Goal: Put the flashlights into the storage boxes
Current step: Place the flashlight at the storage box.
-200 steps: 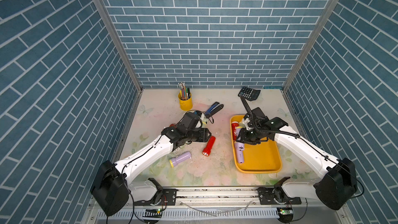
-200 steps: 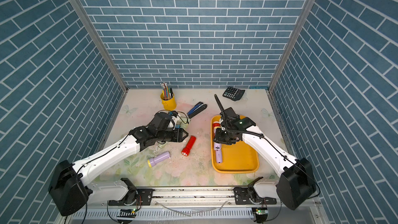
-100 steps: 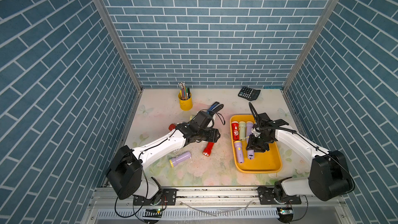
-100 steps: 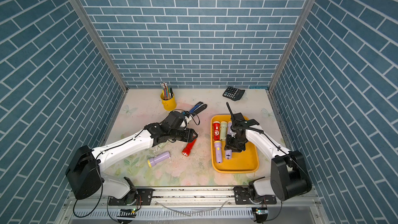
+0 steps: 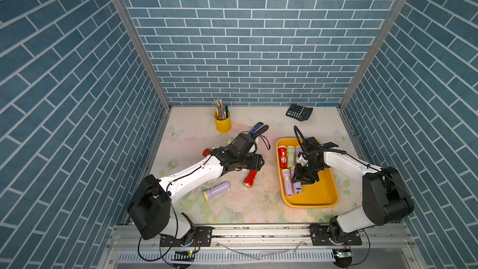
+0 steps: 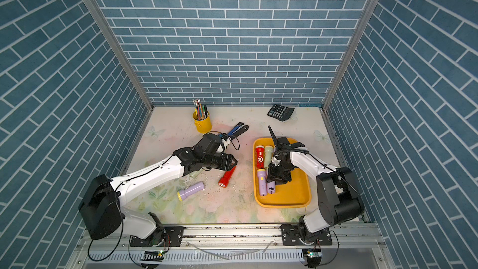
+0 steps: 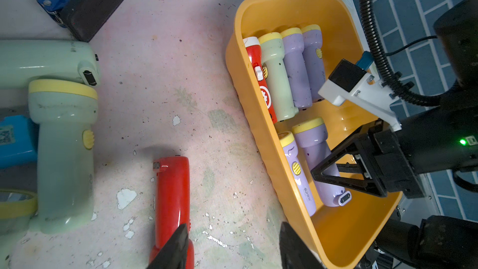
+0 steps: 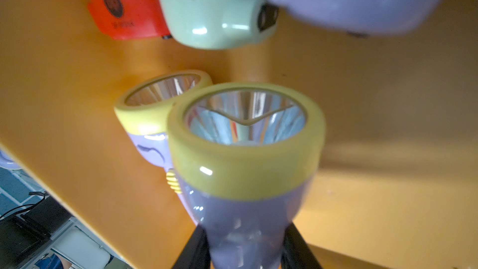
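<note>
Blue brick-pattern walls, floral bench [image 5: 232, 208].

Both top views: yellow tray [image 5: 323, 197] carries six flashlights. Right jaws inside it, pinching held lilac flashlight [image 5: 298, 190]. Left jaws spread, empty, over tail of red flashlight [image 6: 227, 177]. Loose lilac flashlight [image 6: 190, 190] near, arm-side.

Left wrist: two pale green flashlights [image 7: 64, 151] and blue box-like object on bench, well apart from left jaws.

Right wrist: held one's yellow head points away from jaws.

Judgement: about half stowed, at least five left.

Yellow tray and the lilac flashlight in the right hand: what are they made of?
Shallow yellow tray: probably moulded plastic, smooth, semi-glossy, soft highlights on its rounded wall. Held lilac flashlight with yellow head: likely glossy plastic, sharp glints; mirrored reflector under a clear lens.
</note>
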Motion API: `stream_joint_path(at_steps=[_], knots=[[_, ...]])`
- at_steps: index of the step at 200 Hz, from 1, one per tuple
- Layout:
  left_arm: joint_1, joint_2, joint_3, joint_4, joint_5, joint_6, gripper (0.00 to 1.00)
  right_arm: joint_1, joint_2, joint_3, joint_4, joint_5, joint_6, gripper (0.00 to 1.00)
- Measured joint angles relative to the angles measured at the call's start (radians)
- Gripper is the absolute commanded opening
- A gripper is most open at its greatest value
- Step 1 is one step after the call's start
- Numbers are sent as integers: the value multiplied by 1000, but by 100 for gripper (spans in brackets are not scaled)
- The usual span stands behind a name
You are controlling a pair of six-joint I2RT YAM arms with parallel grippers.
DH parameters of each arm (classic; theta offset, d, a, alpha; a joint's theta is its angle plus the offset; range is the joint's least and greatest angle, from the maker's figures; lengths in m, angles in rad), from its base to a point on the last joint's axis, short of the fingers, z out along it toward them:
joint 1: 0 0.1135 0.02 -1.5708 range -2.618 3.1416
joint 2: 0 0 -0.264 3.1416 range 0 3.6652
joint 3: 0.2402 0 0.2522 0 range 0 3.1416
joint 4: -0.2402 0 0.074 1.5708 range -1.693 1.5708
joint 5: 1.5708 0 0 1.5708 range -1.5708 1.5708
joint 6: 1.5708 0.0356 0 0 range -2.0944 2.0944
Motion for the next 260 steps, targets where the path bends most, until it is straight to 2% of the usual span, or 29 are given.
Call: stream_joint_path(at_steps=[92, 147, 260], knots=[[0, 0, 0, 0, 0, 0, 58, 0, 57, -6, 34, -25, -10, 39], [0, 0, 0, 0, 0, 0, 58, -1, 73, -6, 35, -23, -31, 49], [0, 0, 0, 0, 0, 0, 57, -1, 50, -6, 23, -17, -32, 56]])
